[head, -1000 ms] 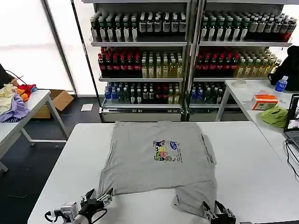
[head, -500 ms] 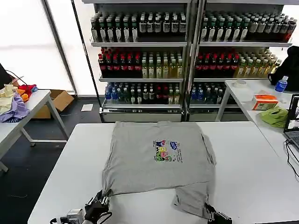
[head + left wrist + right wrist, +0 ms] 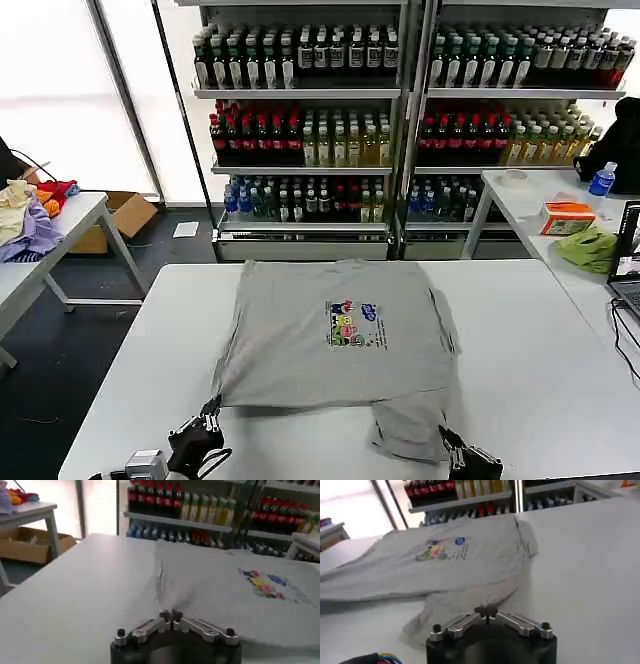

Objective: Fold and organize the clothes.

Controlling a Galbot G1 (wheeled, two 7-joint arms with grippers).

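- Gathering step: the T-shirt [image 3: 335, 345] lies chest print [image 3: 351, 326] up on the white tabletop [image 3: 530, 340], its near hem toward me, part of the hem folded at the near right corner.
- My left pincer [image 3: 205, 428] sits at the near left corner of the hem, jaws pressed together; the left wrist view shows the tips meeting on a ridge of grey cloth [image 3: 170, 614], so I judge I hold the hem there.
- My right pincer [image 3: 452, 456] sits at the folded hem, its tips likewise together on the fabric edge [image 3: 486, 611]; the grip looks thin.
- Next move, as I read it: lift both corners evenly and draw the near hem toward me to straighten the shirt, then let go. It calls for matched height and pace, or the cloth skews; the folded hem needs pulling flat or it will bulge.
- Against a second ago: my left pincer was spread beside the corner, now it is closed on it; the near left corner has drawn in and the hem runs straighter; the right pincer sits lower at the frame's edge.
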